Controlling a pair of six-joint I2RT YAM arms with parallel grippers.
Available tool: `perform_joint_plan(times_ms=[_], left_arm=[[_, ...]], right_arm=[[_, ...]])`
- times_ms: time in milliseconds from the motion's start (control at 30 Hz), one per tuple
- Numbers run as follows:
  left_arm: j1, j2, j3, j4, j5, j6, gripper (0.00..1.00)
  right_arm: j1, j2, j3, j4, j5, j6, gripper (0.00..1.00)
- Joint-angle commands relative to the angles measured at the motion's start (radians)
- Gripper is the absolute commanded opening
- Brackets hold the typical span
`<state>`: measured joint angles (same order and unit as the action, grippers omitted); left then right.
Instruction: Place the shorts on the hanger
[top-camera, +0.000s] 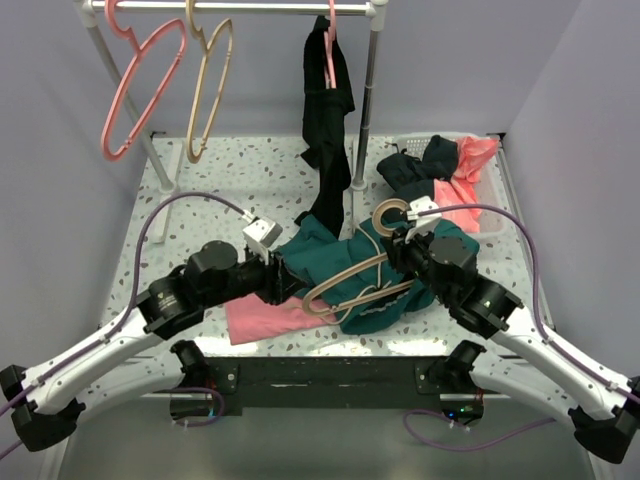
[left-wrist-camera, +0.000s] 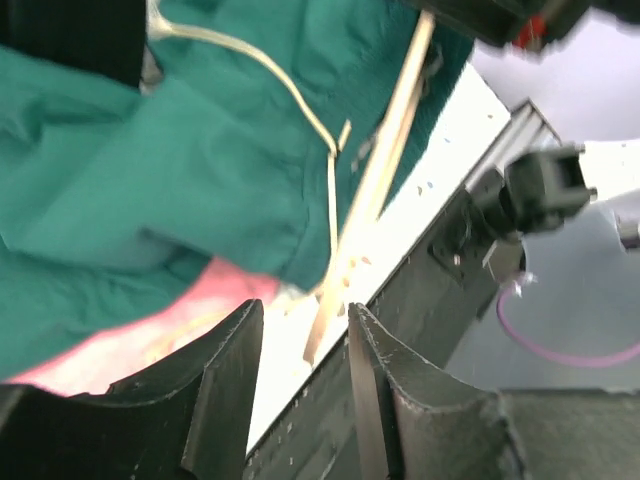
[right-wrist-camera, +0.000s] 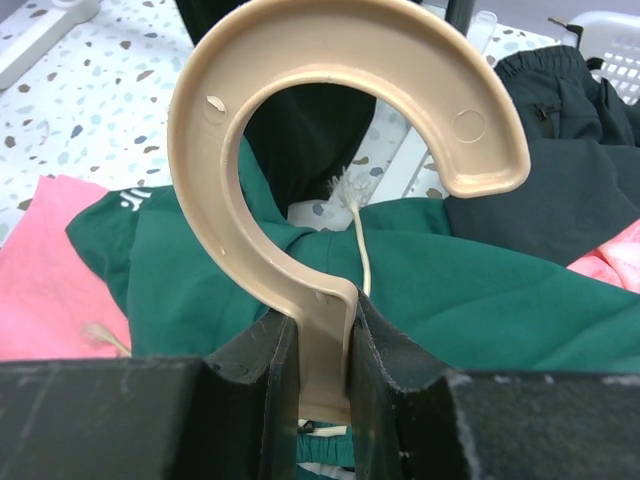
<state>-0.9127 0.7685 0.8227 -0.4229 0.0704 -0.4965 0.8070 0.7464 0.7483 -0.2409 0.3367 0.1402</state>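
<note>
The teal-green shorts (top-camera: 322, 252) lie crumpled on the table between both arms, their white drawstring (right-wrist-camera: 360, 240) trailing over the fabric. A tan hanger (top-camera: 345, 282) lies across them. My right gripper (right-wrist-camera: 322, 322) is shut on the hanger's neck just below its curved hook (right-wrist-camera: 300, 40). My left gripper (left-wrist-camera: 305, 315) is open at the shorts' left edge. One end of the hanger's thin bar (left-wrist-camera: 385, 170) points toward the gap between its fingers without touching them. The shorts (left-wrist-camera: 150, 170) fill the upper left of the left wrist view.
A flat pink cloth (top-camera: 262, 318) lies under the shorts. The rack at the back carries pink hangers (top-camera: 140, 90), a second tan hanger (top-camera: 208, 90) and a long black garment (top-camera: 328, 120). A white basket (top-camera: 492, 215) with dark and pink clothes stands at the right.
</note>
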Motion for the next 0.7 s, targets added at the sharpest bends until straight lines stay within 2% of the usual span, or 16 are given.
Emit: perform_joint_plan(times_ms=[0,100,233,433,500,567,667], left_arm=[[-0.043,-0.087,-0.095,-0.039,0.057,-0.013,0.43],[-0.145,-0.150,-0.184,-0.027,-0.047,-0.097,0.43],[-0.338,-0.160,-0.298,0.041,-0.188,-0.253,0.41],[-0.570,-0.042,-0.393,0.254,-0.516,-0.362,0.43],[-0.600,0.041,-0.404,0.357,-0.619,-0.367,0.45],[-0.612,0.133,-0.402,0.463,-0.667,-0.370,0.46],[-0.614,0.259,-0.392,0.599,-0.733,-0.350,0.51]], right_arm=[[0.003,0.018,0.036,0.038,0.082,0.009,0.00],[0.003,0.027,0.037,0.040,0.111,0.032,0.00],[0.003,0.036,0.052,0.032,0.142,0.058,0.00],[0.001,0.056,0.071,0.023,0.174,0.076,0.00],[0.003,0.059,0.075,0.022,0.168,0.079,0.00],[0.001,0.056,0.079,0.015,0.171,0.085,0.00],[0.003,0.048,0.079,0.011,0.171,0.087,0.00]])
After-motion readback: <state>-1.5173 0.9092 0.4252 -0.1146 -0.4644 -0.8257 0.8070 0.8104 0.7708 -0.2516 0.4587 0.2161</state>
